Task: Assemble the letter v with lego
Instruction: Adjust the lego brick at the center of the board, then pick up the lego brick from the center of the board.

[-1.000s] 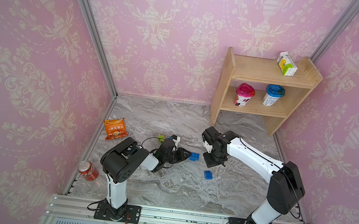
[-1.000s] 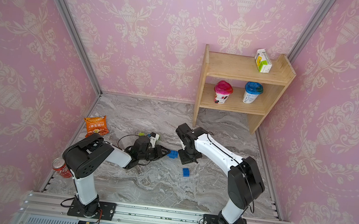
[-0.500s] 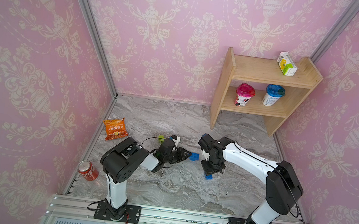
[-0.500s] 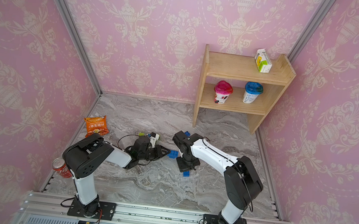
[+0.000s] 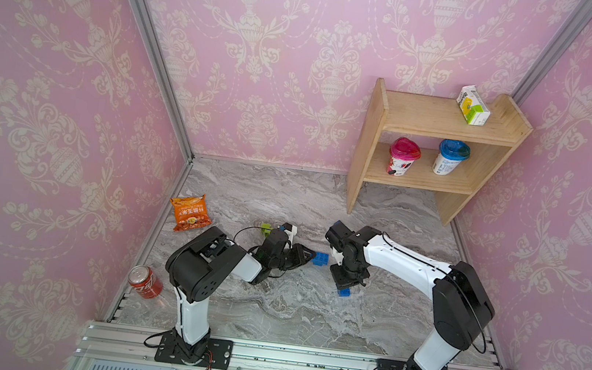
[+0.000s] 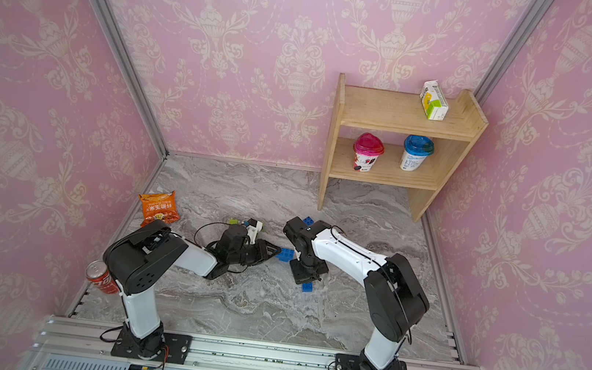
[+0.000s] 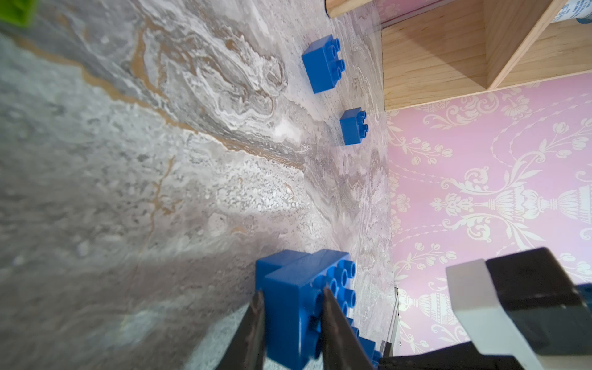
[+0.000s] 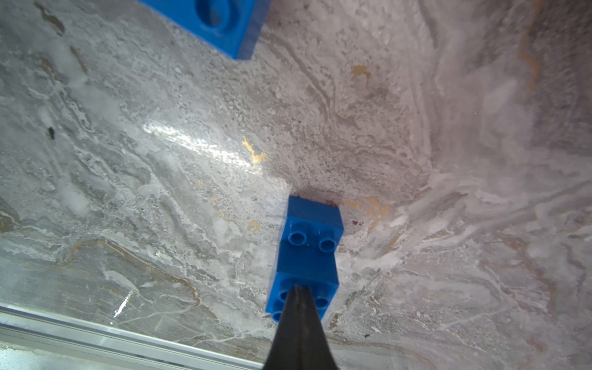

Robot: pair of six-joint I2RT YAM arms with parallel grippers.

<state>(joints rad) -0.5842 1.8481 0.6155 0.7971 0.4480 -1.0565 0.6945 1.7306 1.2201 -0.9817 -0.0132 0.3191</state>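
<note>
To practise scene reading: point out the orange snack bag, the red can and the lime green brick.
orange snack bag point(image 5: 190, 214), a top view, printed front.
red can point(image 5: 147, 284), a top view, side wall.
lime green brick point(image 5: 265, 227), a top view, upper face.

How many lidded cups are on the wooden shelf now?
2. Both stand on the lower board of the wooden shelf: the pink-lidded plastic cup nearer the room's middle, the blue-lidded plastic cup nearer the right wall. None appears hidden.

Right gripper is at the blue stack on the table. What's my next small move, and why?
Probably open the right gripper and lower it around the blue stack: its jaws look shut, tips at the studs, gripping nothing; the left gripper clamps another blue piece.
</note>
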